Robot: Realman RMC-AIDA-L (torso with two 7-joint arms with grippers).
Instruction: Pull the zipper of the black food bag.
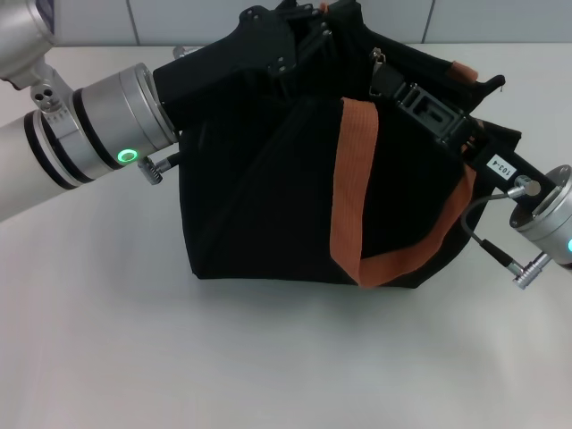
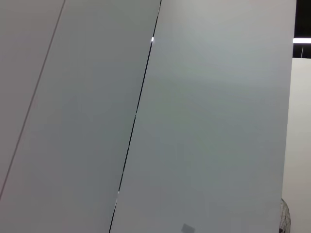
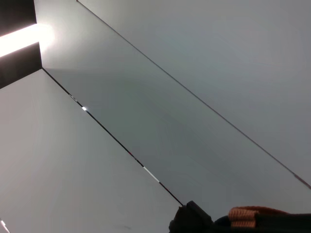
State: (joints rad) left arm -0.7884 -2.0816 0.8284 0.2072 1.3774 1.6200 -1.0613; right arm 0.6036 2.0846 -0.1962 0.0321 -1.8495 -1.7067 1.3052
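The black food bag (image 1: 259, 206) stands in the middle of the white table in the head view, with an orange-brown strap handle (image 1: 353, 179) hanging down its front. A small silver zipper pull (image 1: 379, 55) shows at the bag's top edge. My right gripper (image 1: 389, 82) reaches in from the right and sits at the top of the bag, just below the pull. My left gripper (image 1: 308, 31) comes from the left and grips the bag's upper far edge. The right wrist view shows only a scrap of black fabric (image 3: 194, 221) and orange strap (image 3: 250, 213).
The white table (image 1: 268, 357) spreads out in front of the bag. A grey cable with a metal plug (image 1: 518, 259) hangs off my right wrist beside the bag's right end. Both wrist views mostly show pale wall panels (image 2: 194, 121).
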